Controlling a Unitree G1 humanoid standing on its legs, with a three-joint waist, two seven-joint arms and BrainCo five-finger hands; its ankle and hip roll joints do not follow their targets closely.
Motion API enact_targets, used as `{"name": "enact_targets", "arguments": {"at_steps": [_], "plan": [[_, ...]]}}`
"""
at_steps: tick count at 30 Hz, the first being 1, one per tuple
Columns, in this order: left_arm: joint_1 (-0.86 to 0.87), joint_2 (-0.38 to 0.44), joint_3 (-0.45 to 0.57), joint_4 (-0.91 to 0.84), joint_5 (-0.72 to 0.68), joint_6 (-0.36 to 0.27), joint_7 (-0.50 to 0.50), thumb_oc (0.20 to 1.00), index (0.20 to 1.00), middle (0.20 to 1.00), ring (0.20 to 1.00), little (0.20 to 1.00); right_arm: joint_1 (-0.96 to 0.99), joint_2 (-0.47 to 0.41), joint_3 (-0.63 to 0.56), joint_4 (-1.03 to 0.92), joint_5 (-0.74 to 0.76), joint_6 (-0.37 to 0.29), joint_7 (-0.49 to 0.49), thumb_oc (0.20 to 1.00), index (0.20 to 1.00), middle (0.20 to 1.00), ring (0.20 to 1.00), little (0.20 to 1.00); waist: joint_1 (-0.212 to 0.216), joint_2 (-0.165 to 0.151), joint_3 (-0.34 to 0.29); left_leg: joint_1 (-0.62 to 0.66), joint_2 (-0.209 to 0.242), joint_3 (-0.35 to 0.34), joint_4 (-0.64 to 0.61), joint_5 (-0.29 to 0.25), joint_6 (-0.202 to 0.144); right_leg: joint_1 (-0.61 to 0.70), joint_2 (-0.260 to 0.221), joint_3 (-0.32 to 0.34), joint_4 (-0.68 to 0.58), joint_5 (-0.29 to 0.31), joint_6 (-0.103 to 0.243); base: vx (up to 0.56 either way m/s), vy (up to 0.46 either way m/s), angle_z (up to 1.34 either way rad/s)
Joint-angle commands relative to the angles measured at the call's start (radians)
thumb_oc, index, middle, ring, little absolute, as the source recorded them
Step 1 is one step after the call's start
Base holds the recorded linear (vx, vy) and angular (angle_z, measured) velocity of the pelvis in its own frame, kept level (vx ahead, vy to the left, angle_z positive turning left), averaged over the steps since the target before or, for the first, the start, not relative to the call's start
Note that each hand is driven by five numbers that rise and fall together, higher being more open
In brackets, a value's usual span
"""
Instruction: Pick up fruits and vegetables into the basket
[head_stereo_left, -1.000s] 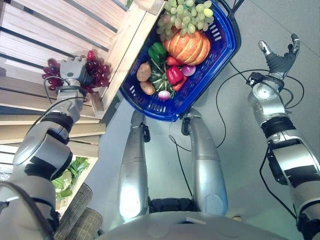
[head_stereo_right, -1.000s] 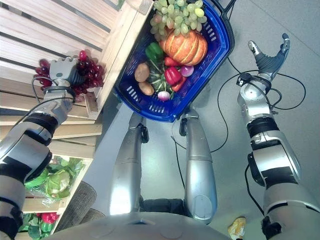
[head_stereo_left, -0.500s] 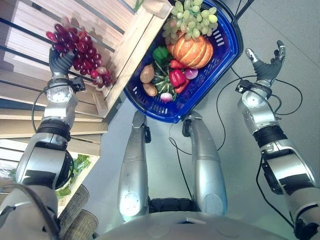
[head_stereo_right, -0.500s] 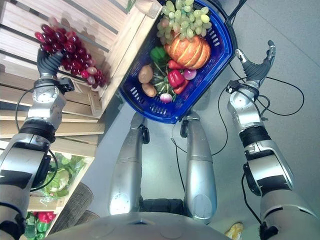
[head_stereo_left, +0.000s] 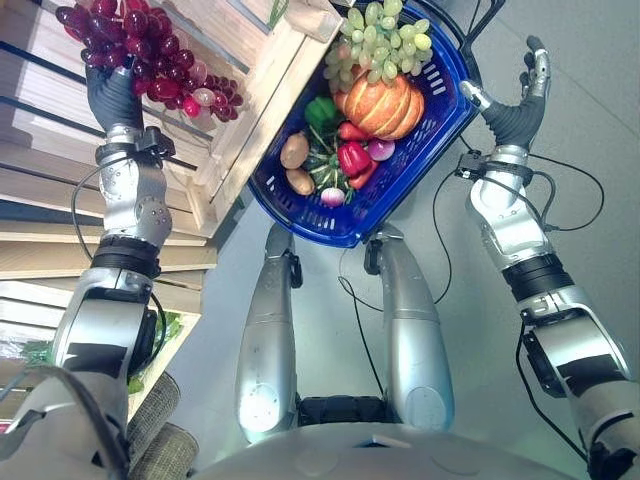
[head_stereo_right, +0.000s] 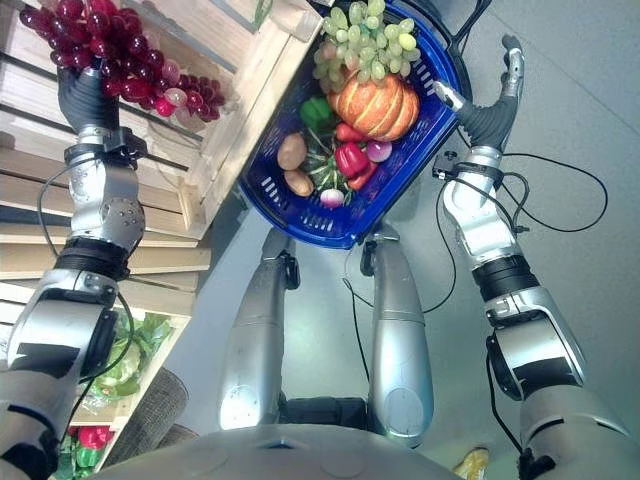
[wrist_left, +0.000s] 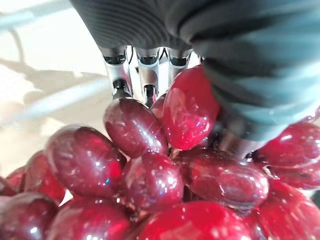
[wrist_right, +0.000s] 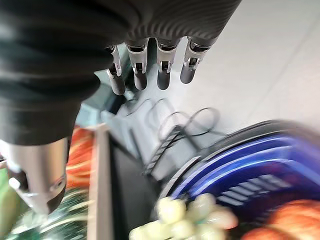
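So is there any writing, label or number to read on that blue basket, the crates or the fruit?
No readable text in any view.
The blue basket shows bare plastic slots, no label.
The wooden crates are bare slats, no signs.
The red grapes in the left hand and the green grapes carry no sticker.

Red grapes (head_stereo_left: 140, 50): bunch's upper end cut off by frame edge above wooden crate (head_stereo_left: 250, 90); left hand (head_stereo_left: 112, 95) fingers hidden among grapes.
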Motion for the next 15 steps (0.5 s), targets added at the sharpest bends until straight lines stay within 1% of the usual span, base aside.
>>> {"name": "enact_targets", "arguments": {"at_steps": [1,4,5,6,9,12,15], "plan": [[0.007,-0.039,0.057,-0.124,0.062,-0.104,-0.046,0.200,0.200,0.200,0.200,0.200,0.051,0.013,-0.017,-0.134,-0.076,-0.051,0.050,1.000,1.000,1.000,1.000,1.000,0.017,-0.020,-0.046,0.017,-0.047,0.049,0.108,-0.157,0.025,0.075,0.026,0.044,-0.148,0.055,0.133,0.00,0.000,0.00],[0.013,-0.062,0.048,-0.168,0.097,-0.099,-0.058,0.200,0.200,0.200,0.200,0.200,0.055,0.019,-0.016,-0.169,-0.077,-0.052,0.078,1.000,1.000,1.000,1.000,1.000,0.018,-0.018,-0.046,0.019,-0.050,0.050,0.106,-0.157,0.027,0.078,0.026,0.043,-0.150,0.056,0.133,0.00,0.000,0.00],[0.016,-0.078,0.035,-0.223,0.115,-0.088,-0.075,0.200,0.200,0.200,0.200,0.200,0.056,0.026,-0.013,-0.202,-0.078,-0.053,0.114,1.000,1.000,1.000,1.000,1.000,0.020,-0.018,-0.046,0.021,-0.050,0.052,0.104,-0.156,0.029,0.081,0.024,0.042,-0.153,0.058,0.134,0.00,0.000,0.00],[0.018,-0.084,0.033,-0.239,0.124,-0.083,-0.076,0.200,0.200,0.200,0.200,0.200,0.057,0.030,-0.012,-0.212,-0.080,-0.052,0.127,1.000,1.000,1.000,1.000,1.000,0.020,-0.018,-0.046,0.022,-0.050,0.052,0.104,-0.156,0.029,0.082,0.023,0.041,-0.154,0.059,0.134,0.00,0.000,0.00],[0.023,-0.099,0.006,-0.326,0.154,-0.060,-0.100,0.200,0.200,0.200,0.200,0.200,0.057,0.045,0.009,-0.257,-0.090,-0.047,0.209,1.000,1.000,1.000,1.000,1.000,0.023,-0.019,-0.046,0.023,-0.052,0.053,0.103,-0.155,0.032,0.088,0.019,0.038,-0.162,0.065,0.135,0.00,0.000,0.00],[0.021,-0.103,-0.021,-0.403,0.185,-0.019,-0.118,0.200,0.200,0.200,0.200,0.200,0.052,0.044,0.028,-0.299,-0.065,-0.026,0.295,1.000,1.000,1.000,1.000,1.000,0.026,-0.022,-0.046,0.028,-0.053,0.054,0.097,-0.151,0.032,0.096,0.017,0.034,-0.170,0.071,0.136,0.00,-0.036,0.00],[0.018,-0.103,-0.057,-0.472,0.195,0.021,-0.147,0.200,0.200,0.200,0.200,0.200,0.036,0.033,0.056,-0.338,-0.014,0.015,0.392,1.000,1.000,1.000,1.000,1.000,0.029,-0.024,-0.046,0.034,-0.055,0.055,0.090,-0.144,0.034,0.104,0.015,0.030,-0.179,0.081,0.137,0.00,-0.037,0.01]]}}
